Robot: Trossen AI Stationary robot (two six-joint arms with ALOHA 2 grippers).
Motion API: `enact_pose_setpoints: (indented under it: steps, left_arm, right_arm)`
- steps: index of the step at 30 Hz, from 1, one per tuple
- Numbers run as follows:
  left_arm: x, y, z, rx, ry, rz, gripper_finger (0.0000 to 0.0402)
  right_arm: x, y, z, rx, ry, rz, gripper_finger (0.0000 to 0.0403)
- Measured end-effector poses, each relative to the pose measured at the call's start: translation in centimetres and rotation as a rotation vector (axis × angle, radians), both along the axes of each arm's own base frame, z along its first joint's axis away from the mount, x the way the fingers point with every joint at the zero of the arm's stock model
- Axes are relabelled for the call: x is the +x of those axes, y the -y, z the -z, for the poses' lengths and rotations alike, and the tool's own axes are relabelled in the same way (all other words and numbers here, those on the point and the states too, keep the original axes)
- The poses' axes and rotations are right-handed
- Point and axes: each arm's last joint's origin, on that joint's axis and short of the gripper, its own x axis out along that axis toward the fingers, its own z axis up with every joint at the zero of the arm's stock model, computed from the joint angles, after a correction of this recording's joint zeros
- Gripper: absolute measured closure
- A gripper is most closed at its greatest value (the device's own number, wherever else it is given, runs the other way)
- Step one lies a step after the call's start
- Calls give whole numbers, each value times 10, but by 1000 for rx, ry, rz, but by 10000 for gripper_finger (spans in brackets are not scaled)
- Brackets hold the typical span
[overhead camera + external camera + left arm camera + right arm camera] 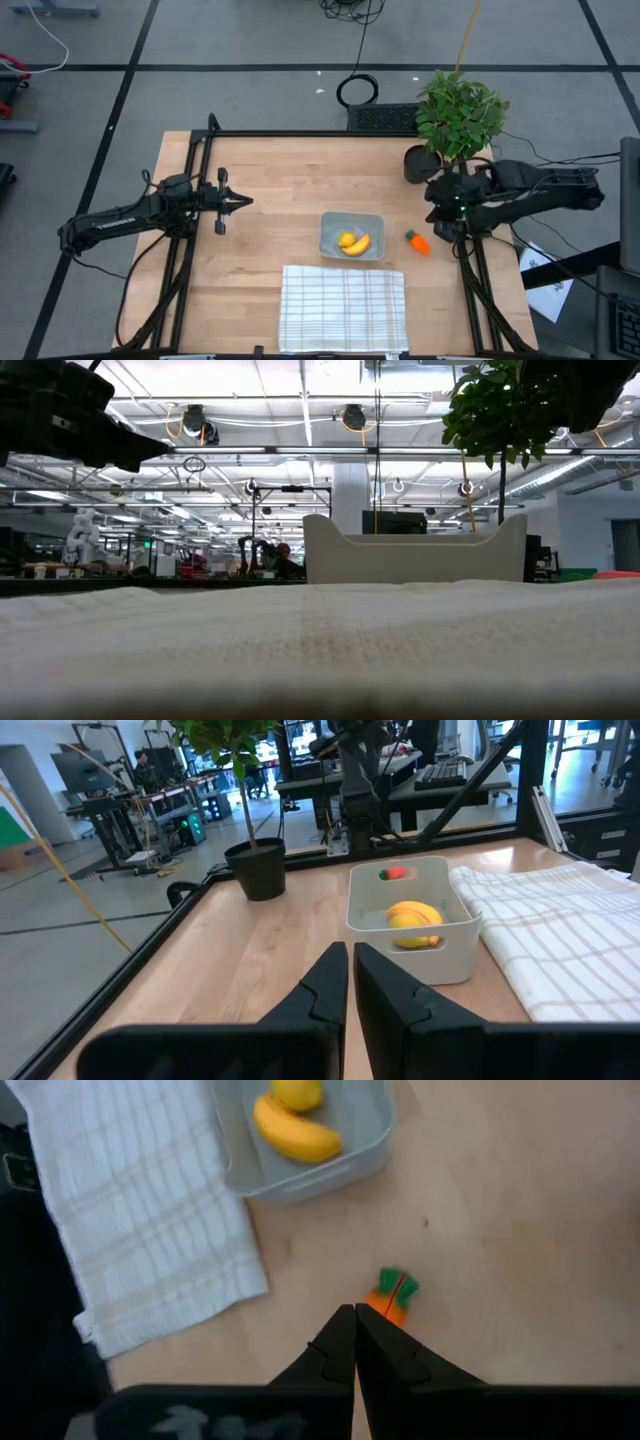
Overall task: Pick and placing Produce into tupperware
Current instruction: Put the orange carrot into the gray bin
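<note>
Right end effector (355, 1342) hung above the carrot (391, 1296), fingers pressed together, holding nothing. Carrot lay on the bench (270, 190) just beside the tub (351, 237), not touching it. Judged light, rigid, smooth toy plastic (likely slippery); best taken across the orange body, not the thin green top. Banana (357, 245) and lemon (346, 239) already sat in the tub, touching. Left end effector (350, 982) waited further off, well apart, also closed and empty. Carrot was partly masked by the fingertips in the right wrist view; the low view showed only cloth (320, 650) and the tub wall, contents hidden.
</note>
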Motion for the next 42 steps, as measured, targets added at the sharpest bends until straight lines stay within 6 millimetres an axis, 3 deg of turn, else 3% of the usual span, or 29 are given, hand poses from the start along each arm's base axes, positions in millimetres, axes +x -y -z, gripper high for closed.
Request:
enact_pose_setpoints:
  steps: [9,29,42]
  left_arm:
    - [0,0,0,-23,1,-2,376]
    - [0,0,0,-46,-1,-3,376]
    - [0,0,0,-42,-2,-4,376]
  right_arm:
    - [23,-3,4,83,-191,95,403]
    - [16,-2,10,115,-354,270,403]
    - [27,-2,17,98,-408,256,403]
